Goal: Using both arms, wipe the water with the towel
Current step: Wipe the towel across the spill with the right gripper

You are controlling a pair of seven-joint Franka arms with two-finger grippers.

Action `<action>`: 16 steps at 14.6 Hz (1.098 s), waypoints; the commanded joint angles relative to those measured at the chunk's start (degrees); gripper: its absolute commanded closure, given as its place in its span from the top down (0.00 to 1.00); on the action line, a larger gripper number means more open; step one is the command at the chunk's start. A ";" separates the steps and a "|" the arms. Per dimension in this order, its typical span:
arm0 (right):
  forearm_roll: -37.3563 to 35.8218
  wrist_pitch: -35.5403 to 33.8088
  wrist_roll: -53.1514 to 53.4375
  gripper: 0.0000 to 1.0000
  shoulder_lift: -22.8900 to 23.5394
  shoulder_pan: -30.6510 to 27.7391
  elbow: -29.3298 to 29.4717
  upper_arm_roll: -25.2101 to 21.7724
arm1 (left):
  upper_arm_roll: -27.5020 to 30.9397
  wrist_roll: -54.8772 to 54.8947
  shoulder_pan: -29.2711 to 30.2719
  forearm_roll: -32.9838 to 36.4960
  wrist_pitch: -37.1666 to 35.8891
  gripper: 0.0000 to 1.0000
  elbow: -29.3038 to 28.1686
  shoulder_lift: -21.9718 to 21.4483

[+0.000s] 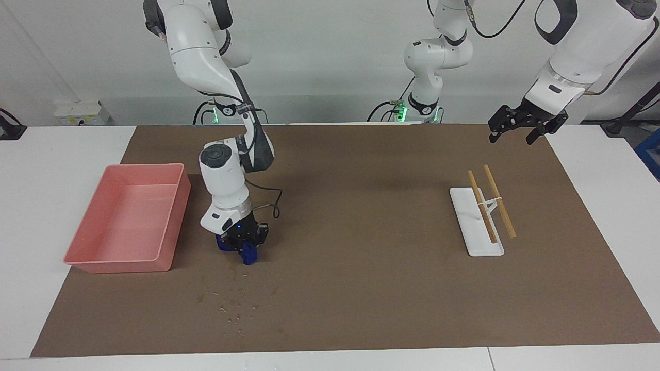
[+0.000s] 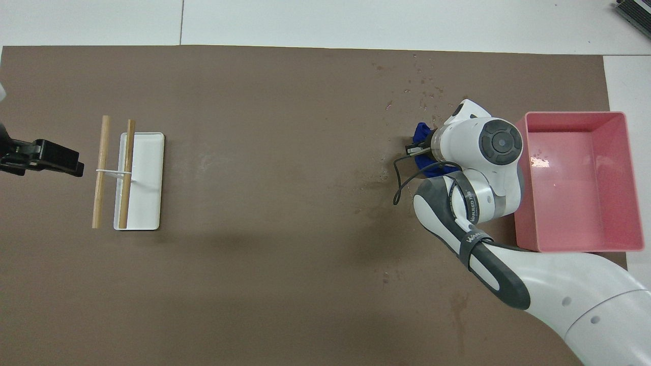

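Observation:
My right gripper (image 1: 246, 248) is shut on the towel (image 1: 249, 254), a bunched royal-blue lump held down at the brown mat beside the pink tray. In the overhead view the towel (image 2: 420, 137) peeks out from under the right arm's wrist. The water (image 1: 232, 303) lies as small glistening droplets on the mat, farther from the robots than the towel; the droplets of water (image 2: 424, 89) also show from above. My left gripper (image 1: 518, 129) hangs open in the air at the left arm's end of the table, holding nothing, over the mat near the white plate.
A pink tray (image 1: 154, 260) stands at the right arm's end of the table. A white flat plate (image 1: 487, 250) with two wooden sticks (image 1: 499, 202) lies toward the left arm's end. The brown mat (image 1: 361, 216) covers the table's middle.

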 commanded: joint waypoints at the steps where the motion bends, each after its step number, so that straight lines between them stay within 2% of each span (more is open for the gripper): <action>1: 2.28 2.30 1.05 0.00 3.97 1.05 0.96 0.85 | 0.17 -0.63 -0.27 0.67 1.30 1.00 -1.73 -1.43; 6: 1.57 2.83 -4.56 0.00 5.37 0.17 4.30 0.76 | 0.17 -0.63 -0.27 0.67 1.30 1.00 -1.73 -1.43; 10: 1.48 2.83 -9.23 0.00 8.97 -1.24 10.00 0.68 | 0.17 -0.63 -0.27 0.67 1.30 1.00 -1.64 -1.34; 13: -2.54 2.74 -9.32 0.00 11.17 -1.33 13.61 0.68 | 0.17 -0.63 -0.27 0.67 1.30 1.00 -1.73 -1.34; 16: -6.23 2.74 -9.41 0.00 11.53 -2.38 14.06 0.68 | 0.17 -0.63 -0.27 0.67 1.30 1.00 -1.64 -1.34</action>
